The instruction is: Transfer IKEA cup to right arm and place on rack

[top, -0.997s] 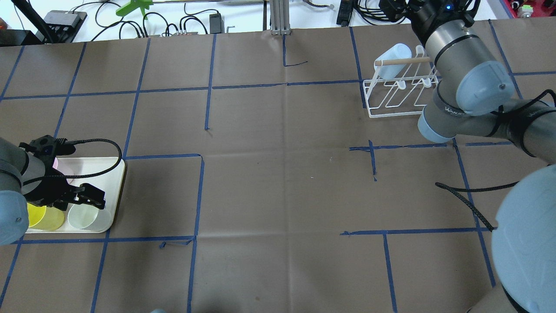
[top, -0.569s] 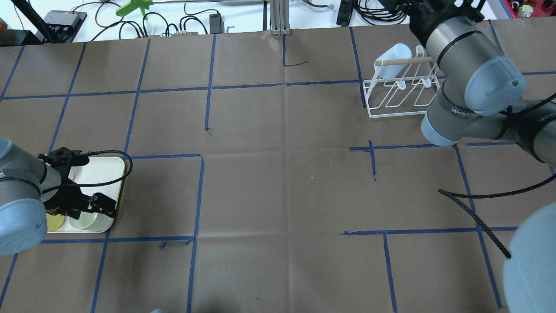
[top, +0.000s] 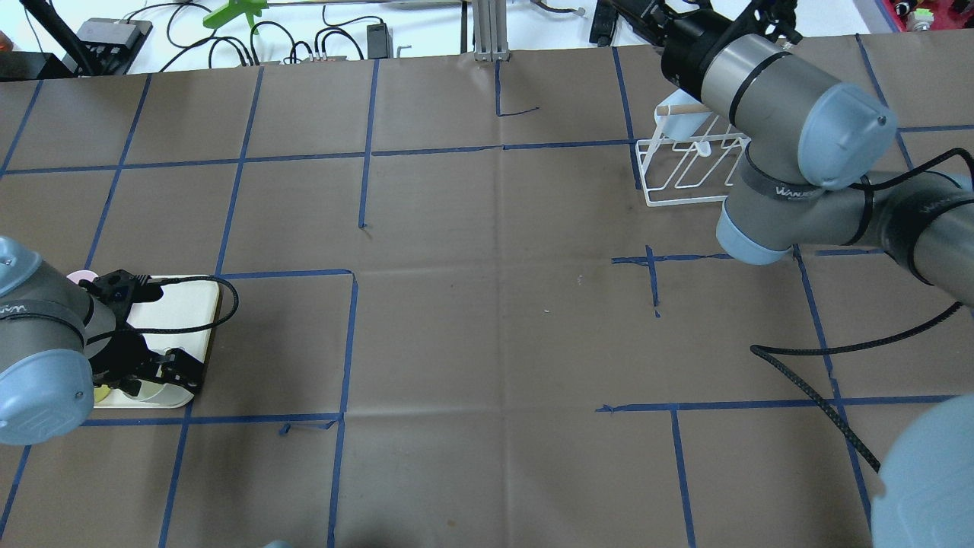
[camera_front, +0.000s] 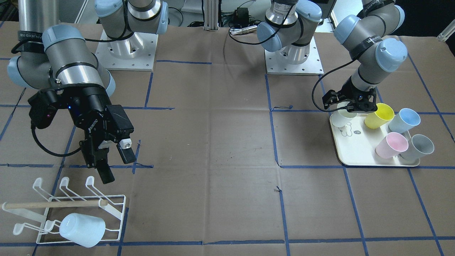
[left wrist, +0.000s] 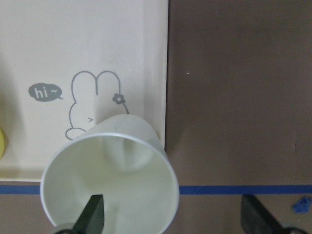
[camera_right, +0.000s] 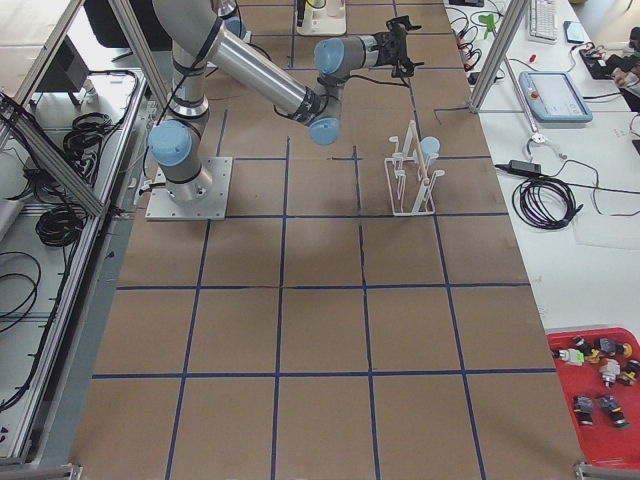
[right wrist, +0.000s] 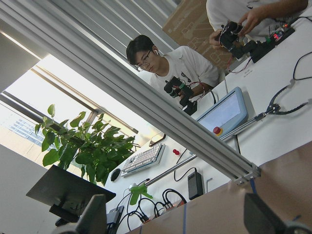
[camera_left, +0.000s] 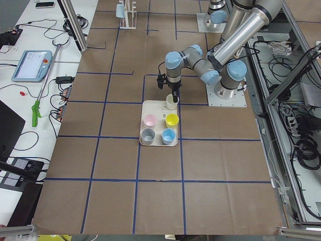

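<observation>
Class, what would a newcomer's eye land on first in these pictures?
The cream tray of pastel cups at the robot's left, where the left claw straddles the rim of a white cup. Opposite, a pale blue cup sits on the white rack near the open right claw.

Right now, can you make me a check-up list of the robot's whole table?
Surface: brown paper table with blue tape lines; nothing spilled seen.
Job's things: white cup on tray; rack holds one pale-blue cup.
Clutter: yellow cup, blue cup, pink cup, grey cup on tray.
Grippers: left gripper open, one finger inside white cup; right gripper open, empty.
Cables: black cable trails beside right arm.
Surroundings: people and plant beyond the table.
</observation>
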Robot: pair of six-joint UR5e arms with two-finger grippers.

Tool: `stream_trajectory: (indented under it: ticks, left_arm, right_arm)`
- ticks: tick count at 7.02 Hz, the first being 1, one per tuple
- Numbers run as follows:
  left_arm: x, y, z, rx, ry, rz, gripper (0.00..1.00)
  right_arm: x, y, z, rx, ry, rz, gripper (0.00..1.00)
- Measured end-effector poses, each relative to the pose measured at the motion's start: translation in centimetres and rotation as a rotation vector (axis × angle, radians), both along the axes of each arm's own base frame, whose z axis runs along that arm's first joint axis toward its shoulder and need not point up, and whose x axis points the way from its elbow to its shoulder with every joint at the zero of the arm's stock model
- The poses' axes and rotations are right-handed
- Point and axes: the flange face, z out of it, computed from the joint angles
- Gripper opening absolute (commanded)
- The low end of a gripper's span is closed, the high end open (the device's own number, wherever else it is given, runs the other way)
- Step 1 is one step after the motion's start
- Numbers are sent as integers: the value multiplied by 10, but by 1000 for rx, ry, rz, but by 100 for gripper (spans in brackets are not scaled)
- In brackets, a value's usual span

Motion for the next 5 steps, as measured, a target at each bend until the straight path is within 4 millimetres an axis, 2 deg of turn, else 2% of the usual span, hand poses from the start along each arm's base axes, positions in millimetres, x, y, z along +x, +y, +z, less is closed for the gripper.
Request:
stream_trajectory:
  ticks: [1, 3, 5]
  left_arm:
    - [1, -1, 0, 1, -3, -3, 1]
    - [2, -2, -2, 7, -3, -9, 0]
    - [7, -10, 8, -11, -14, -13, 0]
  right_arm:
    - [10, 2, -2, 88, -110, 2, 100]
    - [22, 4, -4, 230, -314, -31, 100]
    - [38, 9, -4, 281, -381, -22, 100]
